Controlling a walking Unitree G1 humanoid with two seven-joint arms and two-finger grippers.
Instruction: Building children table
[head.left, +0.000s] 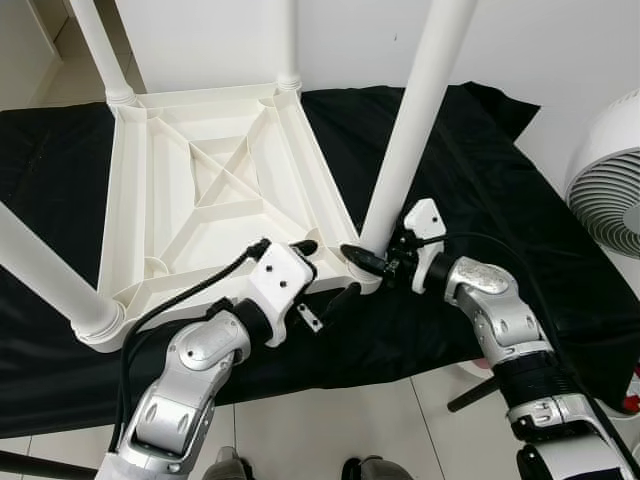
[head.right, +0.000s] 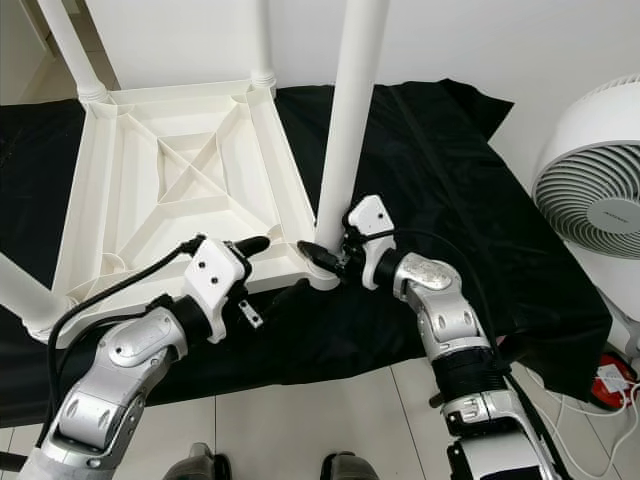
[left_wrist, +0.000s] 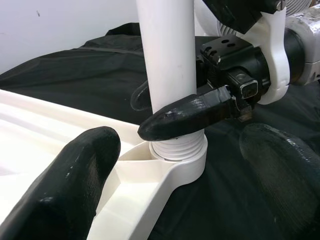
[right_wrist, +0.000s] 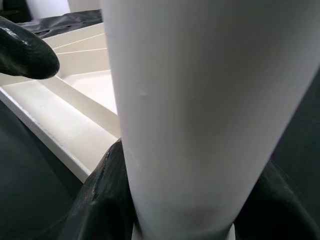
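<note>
right gripper (head.left: 366, 255) clamps leg (head.left: 415, 120) at socket | left gripper (head.left: 325, 275) spread astride tabletop (head.left: 205, 190) corner rim | cloth (head.left: 470, 170) beyond

Looks like a room in somebody's home, honestly. Glossy white floor tiles (head.left: 330, 420), a plain white wall (head.right: 500, 40), and a black cloth (head.right: 420, 150) spread straight over a table as a work spot. Just beside the cloth's right edge sits a white household fan (head.right: 590, 190), with a white cable (head.right: 600, 405) trailing below it.
</note>
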